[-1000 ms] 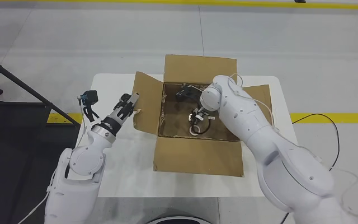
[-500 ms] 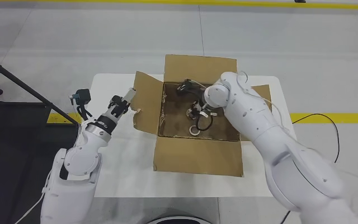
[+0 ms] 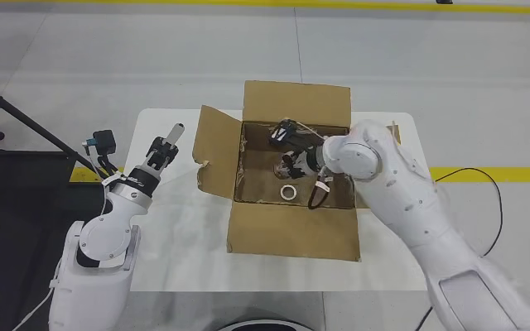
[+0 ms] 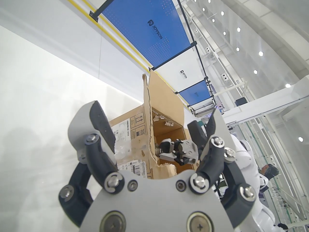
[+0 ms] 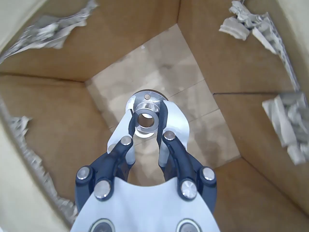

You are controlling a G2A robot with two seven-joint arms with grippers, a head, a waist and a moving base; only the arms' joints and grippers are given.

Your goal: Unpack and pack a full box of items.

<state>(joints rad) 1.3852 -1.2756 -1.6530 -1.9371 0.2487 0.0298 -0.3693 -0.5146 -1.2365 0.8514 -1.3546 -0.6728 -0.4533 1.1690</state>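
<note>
A: Starting nearest, at the right gripper [image 5: 147, 112]: closed on what?

B: On the metal flange [image 5: 145, 130], pinched by its raised hub with a finger on each side, down inside the box [image 5: 72, 49]. Appears held just off the floor, though hard to say for certain.

A: So, judged as a lift in the unpacking half. How to do it well?

B: Draw straight up through the middle of the box. Don't ease the pinch. Smooth round metal, likely to slip or swing if tilted.

A: Anything to dodge on the way up?

B: Torn pale scraps [image 5: 235, 28] hanging off the walls and rim, so stay centred and clear the flaps before swinging sideways. Also a pale ring [image 3: 287, 192] lying on the box floor just beside the gripper, toward the front wall. Leave untouched for now.

A: And farther out?

B: Left gripper [image 3: 170, 139] over the table [image 3: 174, 240], apart from the box's left flap, fingers spread wide and holding nothing. Set the flange on bare table, away from there.
</note>
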